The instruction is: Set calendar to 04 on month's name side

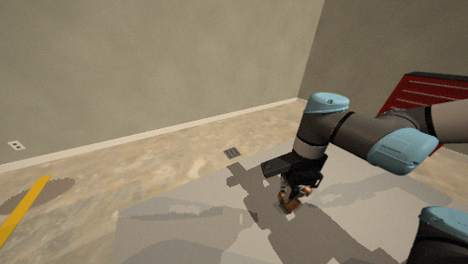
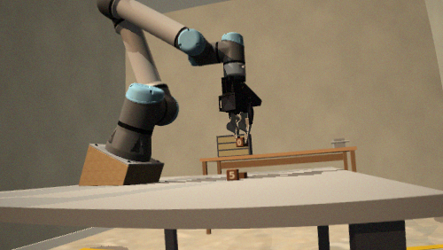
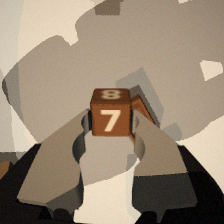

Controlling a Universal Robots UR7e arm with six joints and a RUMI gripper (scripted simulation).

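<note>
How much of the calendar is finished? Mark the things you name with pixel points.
Not much yet. The jaws (image 2: 243,138) hold one cube (image 2: 239,142) (image 3: 110,119) up above the table (image 2: 266,195), its 0 facing the exterior view. Another cube (image 2: 232,175), showing 5, is down at table level. Still left: seat both cubes flat, show 04 upright on the month side, let go and move away.

The pincer (image 3: 111,110) is closed on a brown cube (image 3: 110,113), one finger against each side of it. Two faces of the cube show: a pale 7 on the nearer, larger face and a pale 8 on the narrow face above it in the view. Behind the cube, partly hidden by it and by the right-hand finger in the picture, an orange-brown piece (image 3: 143,108) shows an angled edge. Shadows with jagged edges spread across the pale table (image 3: 47,22).
</note>
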